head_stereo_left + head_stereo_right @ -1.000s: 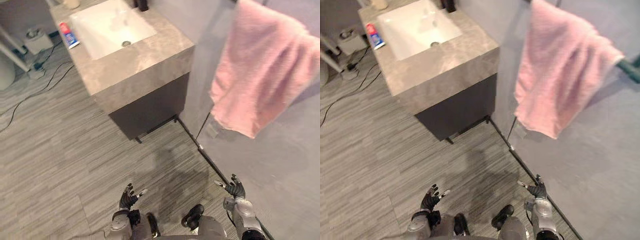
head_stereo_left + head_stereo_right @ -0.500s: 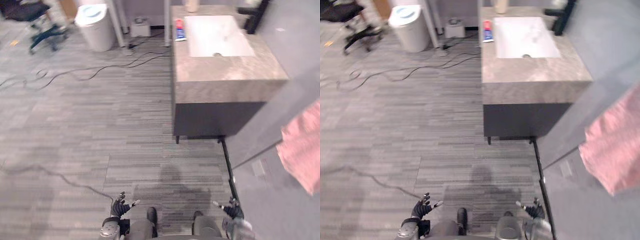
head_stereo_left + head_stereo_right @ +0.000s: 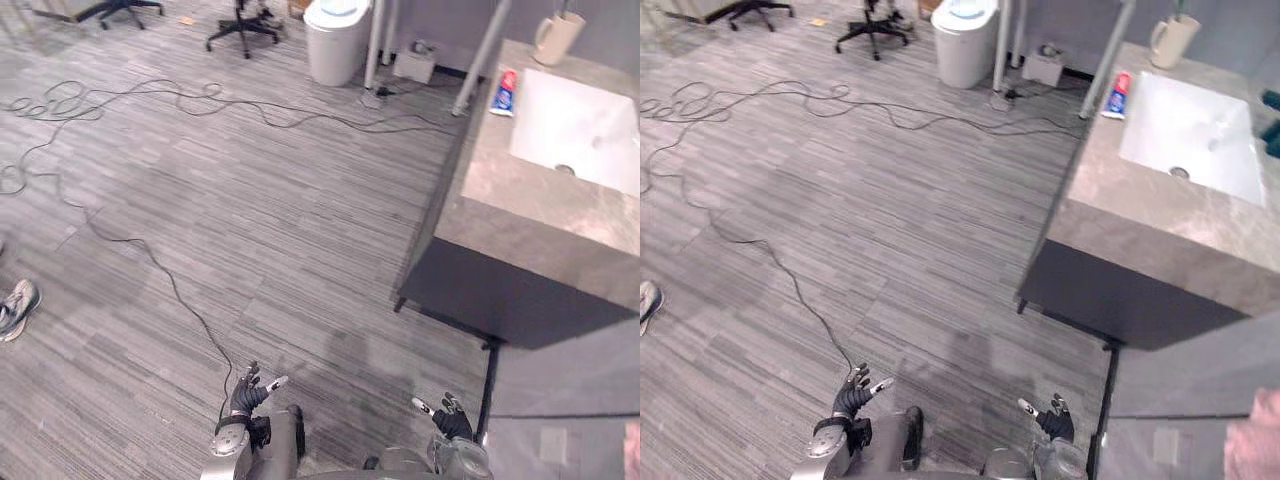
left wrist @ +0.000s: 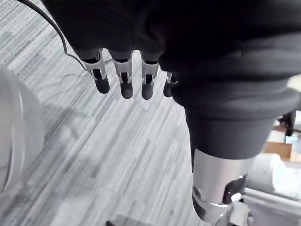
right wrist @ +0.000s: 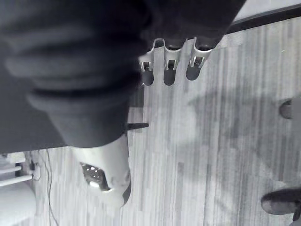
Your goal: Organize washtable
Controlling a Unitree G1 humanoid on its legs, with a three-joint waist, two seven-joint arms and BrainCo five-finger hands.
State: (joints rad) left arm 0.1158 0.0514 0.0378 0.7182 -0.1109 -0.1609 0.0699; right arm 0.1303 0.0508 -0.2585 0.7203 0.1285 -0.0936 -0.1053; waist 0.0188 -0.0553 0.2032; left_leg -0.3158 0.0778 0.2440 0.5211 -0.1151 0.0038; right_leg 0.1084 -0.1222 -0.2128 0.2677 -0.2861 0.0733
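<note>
The washtable [image 3: 520,210] has a brown stone top and a dark cabinet, and stands at the right. A white sink [image 3: 582,122] is set into the top. A red, white and blue toothpaste tube [image 3: 503,92] lies beside the sink's far corner, and a beige cup [image 3: 553,36] stands behind it. My left hand [image 3: 247,392] hangs low over the floor, open and holding nothing. My right hand [image 3: 448,417] is also low, open with nothing in it. Both are well short of the washtable.
A white toilet [image 3: 336,28] and metal poles [image 3: 482,55] stand by the washtable's far side. An office chair [image 3: 243,18] is at the back. Cables [image 3: 120,100] trail over the grey plank floor. A person's shoe [image 3: 14,306] is at the left. A pink towel's corner [image 3: 1252,452] shows at the lower right.
The whole picture has swung round, so the camera has turned: the washtable now lies at the right and the pink towel has nearly left view. Both hands stay low and open.
</note>
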